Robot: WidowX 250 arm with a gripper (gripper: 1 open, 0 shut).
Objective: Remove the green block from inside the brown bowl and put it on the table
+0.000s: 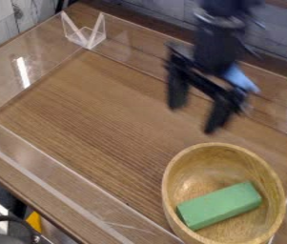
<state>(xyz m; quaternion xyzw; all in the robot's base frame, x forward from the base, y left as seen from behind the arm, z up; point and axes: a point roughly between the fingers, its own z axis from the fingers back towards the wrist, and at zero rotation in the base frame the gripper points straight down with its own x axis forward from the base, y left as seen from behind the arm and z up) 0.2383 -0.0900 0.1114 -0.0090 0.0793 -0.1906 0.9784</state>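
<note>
so the green block [219, 206] is sitting inside the brown bowl [184, 225], and the gripper [199, 112] is kinda blurry, hanging open above the table [94, 119] on the far side of the bowl, not touching it.

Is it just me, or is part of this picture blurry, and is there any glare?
In the camera view, the dark robot arm is smeared into ghostly streaks, likely motion blur; the green block and brown bowl look fairly crisp. Same view: pale glints run along the clear walls at the left.
</note>
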